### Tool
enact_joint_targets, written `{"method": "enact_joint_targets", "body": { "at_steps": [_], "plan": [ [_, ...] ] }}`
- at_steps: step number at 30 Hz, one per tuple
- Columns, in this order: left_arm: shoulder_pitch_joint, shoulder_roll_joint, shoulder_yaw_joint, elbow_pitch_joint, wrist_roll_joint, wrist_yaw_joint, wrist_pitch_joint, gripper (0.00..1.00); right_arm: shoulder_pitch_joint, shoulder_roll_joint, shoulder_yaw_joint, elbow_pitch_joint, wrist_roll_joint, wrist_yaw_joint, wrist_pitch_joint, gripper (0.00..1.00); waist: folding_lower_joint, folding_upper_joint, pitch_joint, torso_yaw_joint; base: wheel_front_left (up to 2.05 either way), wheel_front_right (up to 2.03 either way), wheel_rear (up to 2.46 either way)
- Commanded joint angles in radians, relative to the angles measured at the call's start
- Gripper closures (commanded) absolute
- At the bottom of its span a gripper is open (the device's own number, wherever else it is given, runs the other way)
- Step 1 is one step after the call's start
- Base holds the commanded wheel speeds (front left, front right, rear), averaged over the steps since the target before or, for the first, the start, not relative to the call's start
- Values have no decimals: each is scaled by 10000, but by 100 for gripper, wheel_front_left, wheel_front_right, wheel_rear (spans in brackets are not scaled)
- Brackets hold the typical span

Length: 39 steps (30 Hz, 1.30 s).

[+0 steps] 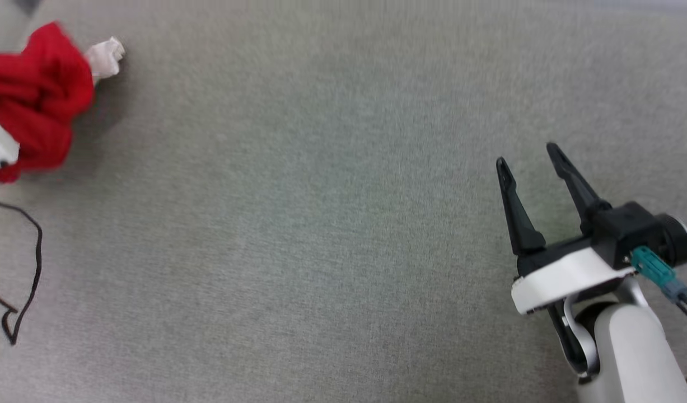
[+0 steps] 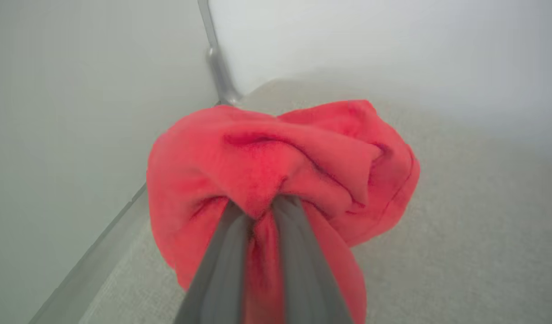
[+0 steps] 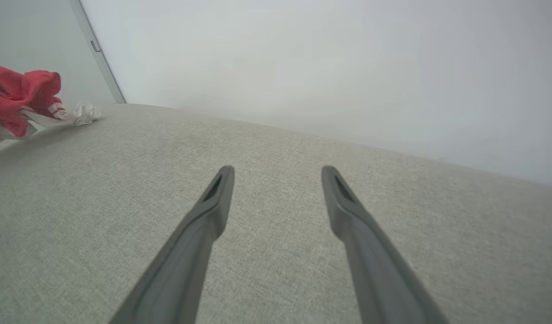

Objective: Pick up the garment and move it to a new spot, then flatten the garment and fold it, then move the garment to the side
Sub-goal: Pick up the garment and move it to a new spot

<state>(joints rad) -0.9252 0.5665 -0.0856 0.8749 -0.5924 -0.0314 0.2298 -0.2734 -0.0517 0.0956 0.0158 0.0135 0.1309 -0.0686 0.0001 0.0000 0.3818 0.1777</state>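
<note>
Left pincer (image 2: 262, 209) pinched nearly shut on bunched red garment (image 1: 35, 101), no clear long axis, upper left of head frame, right by desk (image 1: 321, 224) corner and wall (image 2: 392, 45). Right pincer (image 1: 528, 158) wide open, empty, lower right, well apart. Left arm's job imo; open room all toward centre and right

Light: bright, even, diffuse across all views. Shadow: one soft grey patch right of the crumpled red cloth garment (image 1: 38, 95), head view upper left. Blur: garment edges smeared in head view; left wrist view hazy throughout, left gripper (image 2: 263, 207) and its long dark fingers (image 2: 222, 274) out of focus, bottom centre. Sharpest: pale grey-green woven tabletop (image 3: 100, 216), right wrist view. Distortion: wide-angle stretching toward wrist-view bottom edges.
</note>
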Motion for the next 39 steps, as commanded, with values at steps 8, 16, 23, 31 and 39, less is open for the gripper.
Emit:
{"method": "enact_joint_targets", "body": {
  "at_steps": [8,16,23,31,39],
  "plan": [
    [-536,-473,-413,-293,690,147,-2301,100,944,22,-285,227,556,-3,-159,0,-1,0,-2160,-208,0,0,0],
    [-345,-1318,-969,-687,961,-164,-3611,100,1852,21,-512,122,867,-3,-39,0,-1,0,-3462,-1019,0,0,0],
    [379,-2603,-1573,-1530,779,-388,-3859,100,2392,20,-725,-193,890,-3,249,0,-1,0,-3971,-1923,0,0,0],
    [2054,-4284,-2652,-2887,604,-518,-3767,100,2777,22,-998,-637,806,-3,475,0,-1,0,-3897,-2643,0,0,0],
    [4265,-5061,-4938,-3650,565,-815,-3365,100,2741,19,-1194,-906,959,-3,513,0,-1,0,-3235,-2696,0,0,0]
  ]
}}
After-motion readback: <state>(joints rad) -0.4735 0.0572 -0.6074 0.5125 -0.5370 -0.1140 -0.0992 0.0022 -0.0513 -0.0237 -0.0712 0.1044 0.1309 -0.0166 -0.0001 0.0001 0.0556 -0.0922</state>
